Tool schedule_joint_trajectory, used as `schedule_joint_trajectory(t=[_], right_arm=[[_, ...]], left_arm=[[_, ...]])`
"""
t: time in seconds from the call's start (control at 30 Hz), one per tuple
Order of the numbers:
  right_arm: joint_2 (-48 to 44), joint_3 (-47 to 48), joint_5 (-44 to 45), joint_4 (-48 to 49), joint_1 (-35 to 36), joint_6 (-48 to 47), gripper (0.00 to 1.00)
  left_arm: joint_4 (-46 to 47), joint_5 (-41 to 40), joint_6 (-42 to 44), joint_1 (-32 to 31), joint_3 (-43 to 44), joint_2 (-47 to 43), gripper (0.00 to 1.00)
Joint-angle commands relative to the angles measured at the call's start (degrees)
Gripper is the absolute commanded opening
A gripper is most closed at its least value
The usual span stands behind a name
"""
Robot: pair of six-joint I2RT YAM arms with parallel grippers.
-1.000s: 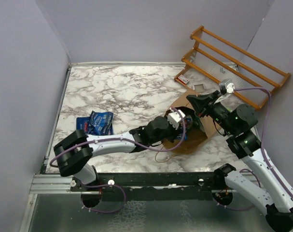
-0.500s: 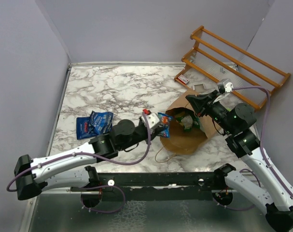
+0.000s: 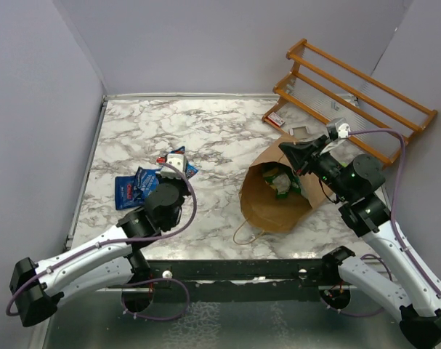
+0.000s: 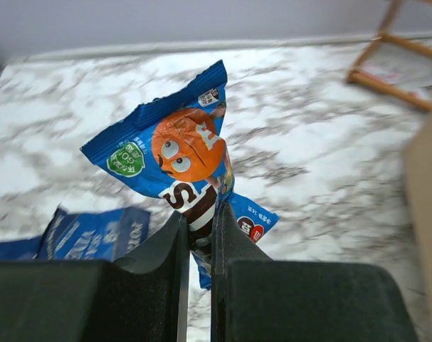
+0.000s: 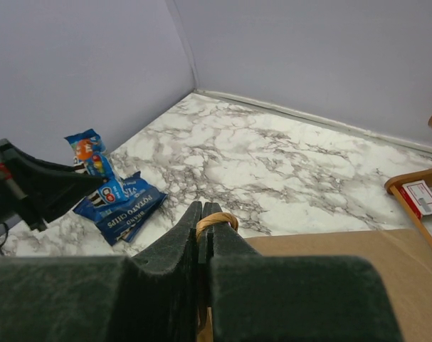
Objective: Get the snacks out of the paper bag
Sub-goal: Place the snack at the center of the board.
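The brown paper bag [image 3: 272,206] lies on its side right of centre, mouth open, with green packets [image 3: 281,180] inside. My right gripper [image 3: 285,147] is shut on the bag's twisted-paper handle [image 5: 217,220] and holds the upper edge up. My left gripper [image 3: 174,161] is shut on a blue packet with an orange figure [image 4: 180,153], held above the table's left part. It also shows in the right wrist view [image 5: 89,155]. A blue potato chips packet [image 3: 142,185] lies flat on the marble just left of it, seen in the right wrist view too [image 5: 121,205].
A wooden slatted rack [image 3: 351,98] leans at the back right, with a small red-and-white card [image 3: 276,119] by its foot. Grey walls close in the table on the left, back and right. The bag's second handle loop [image 3: 243,234] lies on the marble near the front edge.
My left arm has pulled out of the bag and swung left across the table with the blue packet in its jaws. The right gripper has held the handle still.
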Motion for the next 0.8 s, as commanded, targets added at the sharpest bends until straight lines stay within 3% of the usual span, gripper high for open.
schedule_joint_trajectory(t=[0.0, 0.2, 0.33, 0.43, 0.73, 0.77], right_arm=[[0.7, 2.0, -1.0, 1.5, 0.1, 0.6, 0.02], [0.5, 2.3, -0.8, 1.1, 0.1, 0.5, 0.02], [-0.4, 1.8, -0.4, 1.0, 0.1, 0.3, 0.02], [-0.9, 1.9, -0.3, 0.3, 0.1, 0.5, 0.02], [-1.9, 1.5, 0.0, -0.5, 0.1, 0.4, 0.02], [-2.0, 1.3, 0.1, -0.3, 0.1, 0.3, 0.02]], left_arm=[[-11.7, -1.0, -16.8, 9.8, 0.8, 3.1, 0.00], [-19.0, 10.6, -28.1, 25.1, 2.7, 4.9, 0.00], [-19.3, 21.1, -31.2, 35.9, 3.3, 6.4, 0.00], [-21.6, 24.5, -33.7, 41.7, 4.4, 9.5, 0.00], [-21.4, 25.8, -40.5, 47.6, 0.2, 14.1, 0.00], [-20.6, 25.9, -40.9, 47.9, -0.9, 14.4, 0.04]])
